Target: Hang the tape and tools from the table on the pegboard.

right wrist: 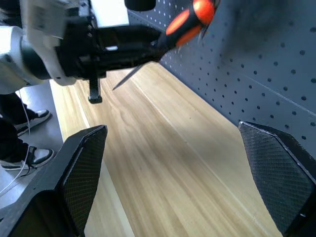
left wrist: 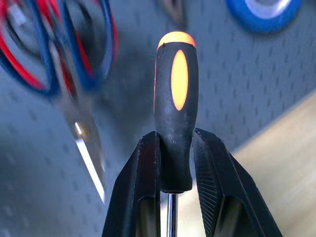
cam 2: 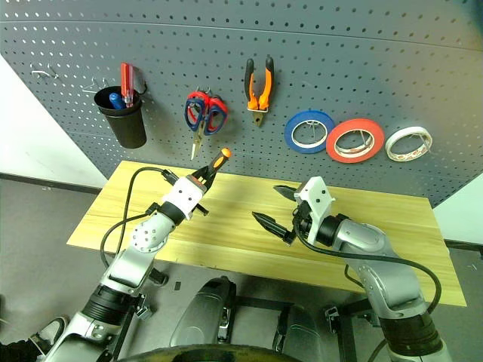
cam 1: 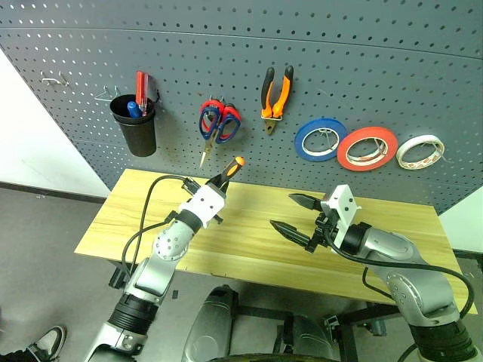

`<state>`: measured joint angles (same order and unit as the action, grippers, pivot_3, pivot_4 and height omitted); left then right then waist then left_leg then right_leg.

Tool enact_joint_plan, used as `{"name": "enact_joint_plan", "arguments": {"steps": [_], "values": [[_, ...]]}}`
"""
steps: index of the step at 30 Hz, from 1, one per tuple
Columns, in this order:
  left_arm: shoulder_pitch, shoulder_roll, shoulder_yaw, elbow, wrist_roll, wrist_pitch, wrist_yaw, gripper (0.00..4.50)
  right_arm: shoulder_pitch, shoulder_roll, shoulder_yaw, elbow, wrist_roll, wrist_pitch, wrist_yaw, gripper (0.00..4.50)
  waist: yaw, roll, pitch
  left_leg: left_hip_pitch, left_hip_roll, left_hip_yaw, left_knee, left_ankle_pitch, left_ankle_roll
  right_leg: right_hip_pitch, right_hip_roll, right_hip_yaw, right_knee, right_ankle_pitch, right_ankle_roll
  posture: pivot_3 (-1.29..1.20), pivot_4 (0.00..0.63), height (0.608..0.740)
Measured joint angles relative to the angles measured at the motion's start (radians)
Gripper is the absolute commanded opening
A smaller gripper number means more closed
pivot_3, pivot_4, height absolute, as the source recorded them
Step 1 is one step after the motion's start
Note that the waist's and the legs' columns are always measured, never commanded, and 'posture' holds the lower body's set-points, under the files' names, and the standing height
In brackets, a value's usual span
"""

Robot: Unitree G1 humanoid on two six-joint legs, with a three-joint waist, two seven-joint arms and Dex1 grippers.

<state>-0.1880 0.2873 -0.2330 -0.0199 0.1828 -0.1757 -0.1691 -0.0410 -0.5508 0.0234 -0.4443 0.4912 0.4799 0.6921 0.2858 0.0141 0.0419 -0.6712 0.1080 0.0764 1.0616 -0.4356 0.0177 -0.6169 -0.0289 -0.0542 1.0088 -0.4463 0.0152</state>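
Between the closed black fingers of the left gripper the screwdriver is clamped by the lower part of its orange-and-black handle, which is raised above the table and tilted toward the pegboard. Just above it, one pair of scissors is hung. Further along the board the pliers, a blue roll, the red-orange tape and a pale roll are hung. The right gripper is held wide open and empty over the table.

Workshop, tool pegboard (grey), plank table
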Motion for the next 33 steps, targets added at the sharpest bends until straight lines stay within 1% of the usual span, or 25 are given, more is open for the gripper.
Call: {"name": "enact_joint_plan", "arguments": {"steps": [12, 19, 23, 27, 30, 33], "values": [[0.017, -0.007, 0.063, 0.006, 0.076, -0.309, 0.116, 0.6, -0.023, 0.047, -0.074, -0.016, 0.133, -0.073, 0.081, 4.5, 0.003, 0.0, 0.0, 0.0, -0.004, 0.0, 0.0, 0.0, 0.0, 0.001, 0.0, 0.0, -0.001, 0.0, 0.0, 0.28, 0.071, 0.629], [0.003, -0.011, 0.1, 0.005, 0.149, -0.48, 0.2, 0.6, -0.048, 0.048, -0.079, -0.005, 0.142, -0.076, 0.092, 4.5, 0.01, 0.0, 0.0, 0.0, -0.005, 0.0, -0.001, 0.0, 0.0, 0.002, 0.0, -0.001, -0.001, 0.0, 0.0, 0.3, 0.064, 0.629], [-0.079, -0.013, 0.118, -0.003, 0.178, -0.546, 0.228, 0.6, -0.064, 0.048, -0.079, 0.022, 0.137, -0.081, 0.101, 4.5, 0.032, 0.0, 0.0, 0.0, -0.005, 0.0, 0.0, 0.0, 0.0, 0.002, -0.001, -0.001, -0.001, 0.0, 0.001, 0.3, 0.058, 0.629], [-0.176, -0.012, 0.162, 0.006, 0.176, -0.548, 0.24, 0.6, -0.078, 0.046, -0.079, 0.042, 0.122, -0.093, 0.109, 4.5, 0.046, 0.0, -0.001, 0.0, -0.006, 0.0, 0.0, 0.0, 0.0, 0.003, -0.001, -0.002, -0.001, 0.0, 0.001, 0.31, 0.054, 0.629], [-0.264, -0.01, 0.205, 0.06, 0.159, -0.525, 0.253, 0.6, -0.085, 0.045, -0.078, 0.058, 0.114, -0.096, 0.116, 4.5, 0.058, 0.0, -0.001, 0.0, -0.007, 0.0, 0.0, 0.0, 0.0, 0.004, -0.001, -0.002, -0.001, 0.0, 0.001, 0.31, 0.052, 0.629], [-0.334, -0.004, 0.25, 0.131, 0.142, -0.499, 0.274, 0.6, -0.085, 0.045, -0.078, 0.061, 0.109, -0.099, 0.121, 4.5, 0.059, 0.0, -0.001, 0.0, -0.007, 0.0, 0.0, 0.0, 0.0, 0.005, -0.001, -0.002, -0.001, 0.0, 0.001, 0.31, 0.049, 0.629]]}}
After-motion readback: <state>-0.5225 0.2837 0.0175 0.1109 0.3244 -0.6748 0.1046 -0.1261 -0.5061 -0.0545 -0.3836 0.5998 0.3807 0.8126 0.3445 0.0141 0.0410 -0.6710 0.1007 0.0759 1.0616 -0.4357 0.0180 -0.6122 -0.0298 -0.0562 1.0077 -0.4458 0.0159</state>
